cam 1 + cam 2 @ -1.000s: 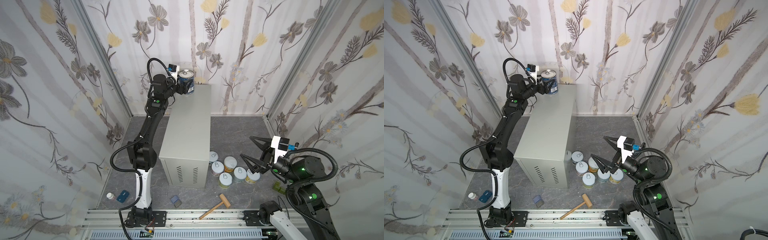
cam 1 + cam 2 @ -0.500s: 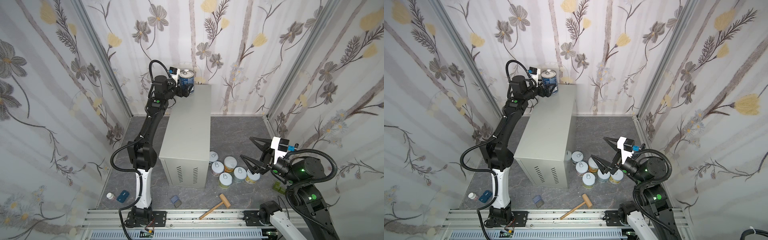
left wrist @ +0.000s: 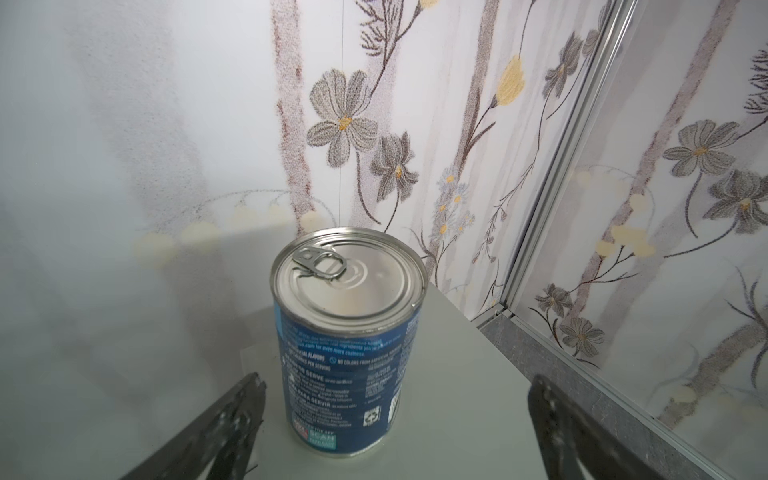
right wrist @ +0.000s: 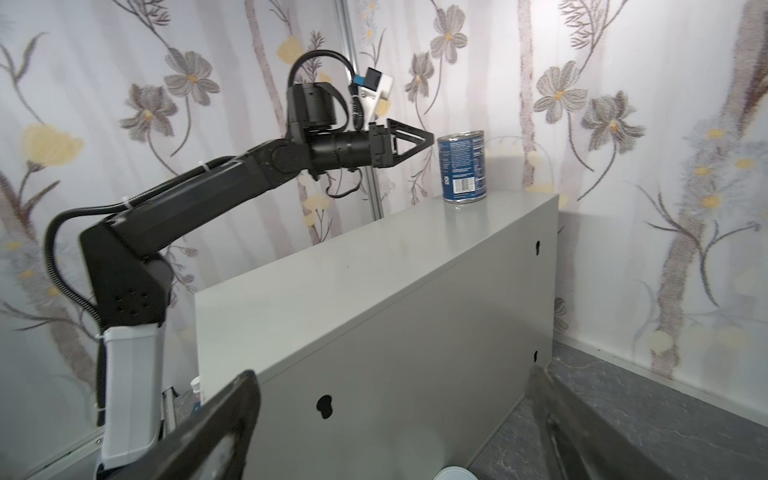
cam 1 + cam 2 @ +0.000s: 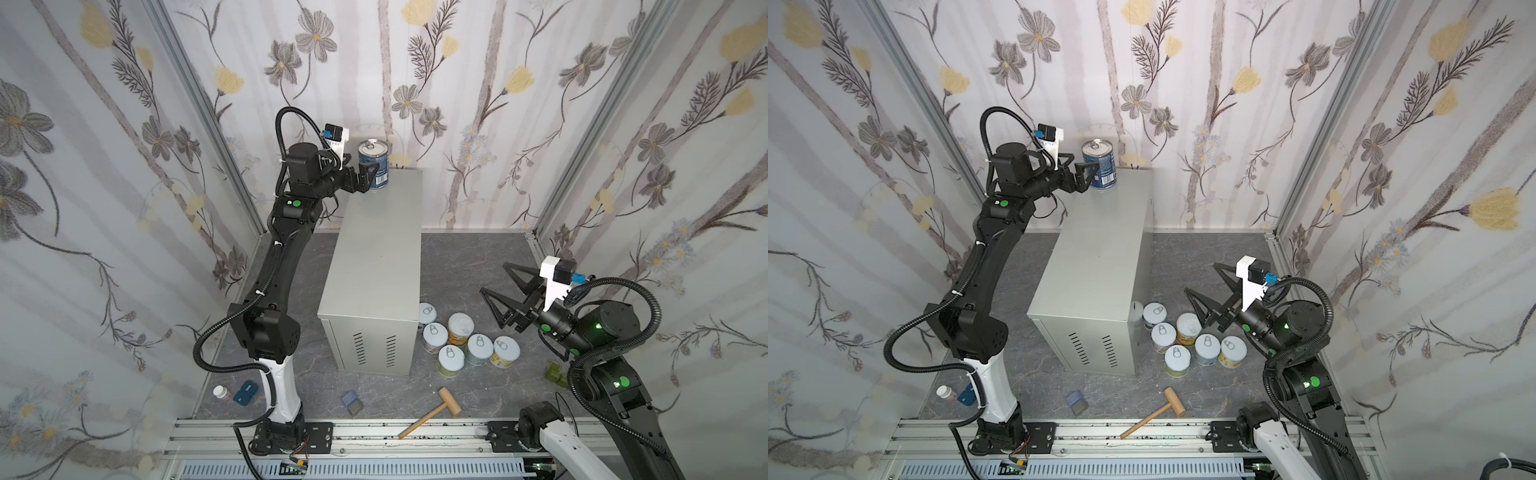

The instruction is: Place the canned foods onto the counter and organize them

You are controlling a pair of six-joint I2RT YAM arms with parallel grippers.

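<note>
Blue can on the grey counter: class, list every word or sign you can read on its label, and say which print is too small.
"NO COLORS FROM ARTIFICIAL SOURCES": on the blue can, on its label.
"TO SERVE": same label.
"PARA SERVIR": same label.
"SCAN": near the label's foot.
Other fine print and the digits under the barcode: too small to read.

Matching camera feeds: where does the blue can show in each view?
Top view: blue can upright on grey box, far left corner.
Top view: can on the same corner.
Left wrist: can close up, mid-picture.
Right wrist: can on the box's far end.
Shared landmark: the grey box's flat top.
</note>
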